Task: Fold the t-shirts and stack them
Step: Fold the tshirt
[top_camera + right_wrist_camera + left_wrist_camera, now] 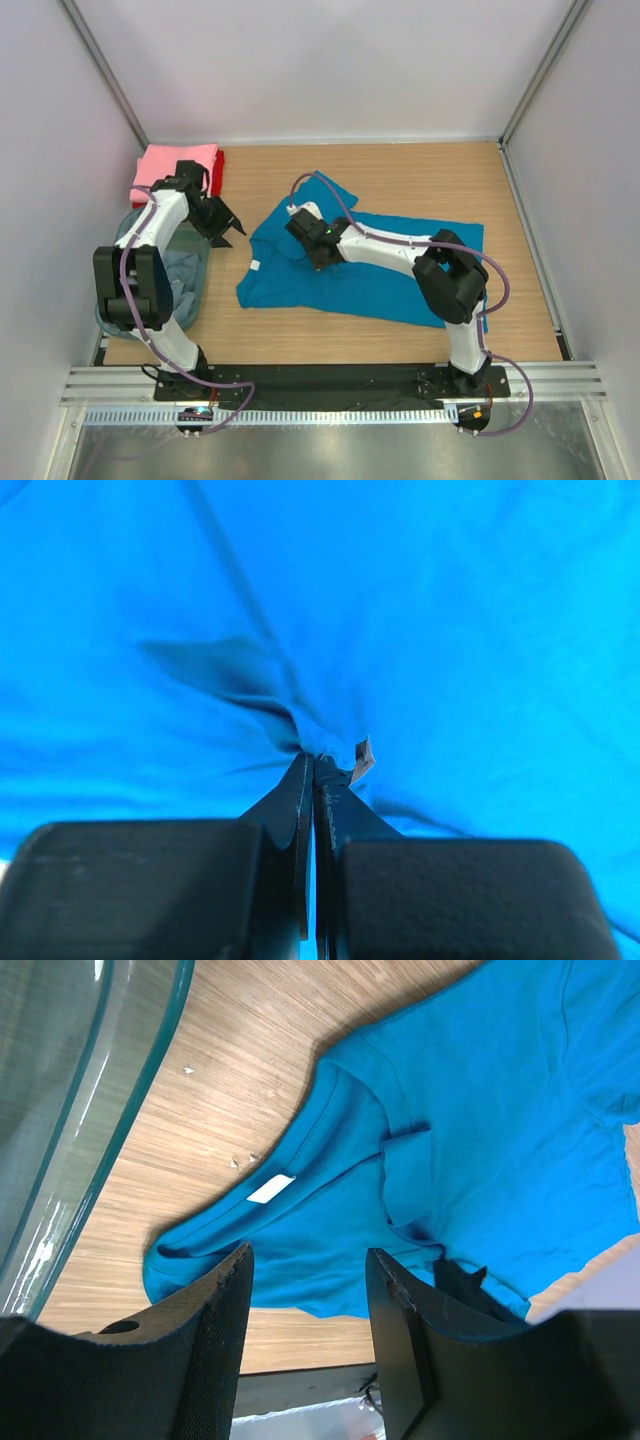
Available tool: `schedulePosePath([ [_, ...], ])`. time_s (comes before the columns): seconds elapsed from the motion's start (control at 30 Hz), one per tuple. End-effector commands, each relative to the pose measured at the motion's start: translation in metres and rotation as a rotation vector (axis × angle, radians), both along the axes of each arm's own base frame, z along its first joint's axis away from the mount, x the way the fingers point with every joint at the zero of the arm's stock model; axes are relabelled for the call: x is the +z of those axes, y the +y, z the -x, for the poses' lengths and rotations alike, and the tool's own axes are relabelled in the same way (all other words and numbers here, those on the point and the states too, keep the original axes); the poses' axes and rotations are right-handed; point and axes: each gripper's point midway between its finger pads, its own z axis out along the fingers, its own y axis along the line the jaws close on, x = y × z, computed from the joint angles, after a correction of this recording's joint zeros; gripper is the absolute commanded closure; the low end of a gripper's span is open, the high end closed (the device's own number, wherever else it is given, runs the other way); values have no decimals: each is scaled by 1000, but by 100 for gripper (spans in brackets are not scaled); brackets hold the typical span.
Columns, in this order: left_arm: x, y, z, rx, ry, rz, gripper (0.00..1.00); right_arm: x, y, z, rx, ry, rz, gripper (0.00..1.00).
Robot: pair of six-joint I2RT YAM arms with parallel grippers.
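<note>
A teal blue t-shirt [380, 265] lies spread on the wooden table, collar to the left, with a white label [271, 1188] inside the neck. My right gripper [318, 262] is shut and pinches a fold of the teal cloth [318, 750] near the collar and shoulder. My left gripper [228, 232] is open and empty above the table, left of the shirt's collar; its dark fingers [222, 1310] frame the shirt [480, 1130] in the left wrist view. A folded pink shirt [175, 165] lies on a red one [217, 172] at the back left.
A translucent grey-blue plastic bin [155, 272] holding pale grey-blue cloth stands at the left, its rim [110, 1110] close beside my left gripper. White walls enclose the table. A black rail [300, 378] runs along the near edge.
</note>
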Motion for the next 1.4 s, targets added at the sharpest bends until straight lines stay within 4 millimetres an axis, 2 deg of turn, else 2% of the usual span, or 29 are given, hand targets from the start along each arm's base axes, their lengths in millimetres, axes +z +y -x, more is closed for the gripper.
schedulePosePath([
  [0.0, 9, 2, -5, -16, -49, -15, 50, 23, 3, -24, -85, -38, -118, 99],
  [0.1, 10, 5, -4, -20, -52, -30, 49, 13, -9, -39, -147, 1, -161, 99],
  [0.27, 11, 6, -5, -30, -55, -51, 49, 4, -19, -47, -203, 23, -202, 99],
  [0.47, 14, 6, -7, -51, -60, -85, 49, -5, -33, -51, -281, 43, -228, 99],
  [0.63, 16, 11, -9, -69, -67, -143, 49, -12, -39, -45, -332, 65, -223, 99],
  [0.73, 22, 12, -18, -79, -86, -173, 49, -9, -40, -41, -367, 78, -251, 97],
  [0.8, 28, 7, -30, -85, -114, -166, 49, 2, -40, -42, -379, 65, -269, 83],
  [0.83, 32, -1, -40, -97, -153, -131, 49, 7, -44, -44, -399, 66, -273, 77],
  [0.87, 35, -5, -47, -99, -178, -113, 49, 16, -44, -50, -405, 59, -297, 67],
  [0.93, 44, -15, -71, -92, -250, -72, 48, 30, -43, -56, -401, 83, -357, 59],
  [0.97, 47, -22, -78, -97, -268, -45, 48, 39, -52, -72, -429, 81, -391, 55],
  [1.0, 57, -27, -89, -98, -303, -33, 48, 39, -54, -80, -431, 92, -399, 50],
  [1.07, 54, -34, -102, -103, -301, -20, 48, 38, -59, -94, -412, 116, -408, 48],
  [1.1, 55, -36, -107, -105, -306, -17, 48, 52, -67, -116, -433, 85, -432, 48],
  [1.13, 59, -39, -115, -106, -318, -12, 48, 39, -71, -125, -443, 111, -417, 47],
  [1.17, 61, -40, -117, -103, -322, -5, 48, 39, -74, -136, -443, 106, -433, 47],
  [1.2, 62, -42, -118, -104, -323, 4, 48, 47, -78, -155, -445, 112, -498, 46],
  [1.23, 65, -43, -119, -103, -328, 12, 48, 32, -80, -164, -454, 137, -498, 46],
  [1.27, 66, -44, -118, -98, -323, 16, 48, 41, -80, -182, -444, 114, -523, 46],
  [1.3, 66, -43, -115, -95, -314, 19, 48, 39, -87, -193, -451, 111, -521, 46],
  [1.33, 64, -43, -108, -97, -302, 19, 48, 17, -90, -197, -461, 143, -488, 46],
  [1.37, 63, -42, -102, -97, -294, 21, 48, 29, -86, -213, -446, 105, -505, 46],
])
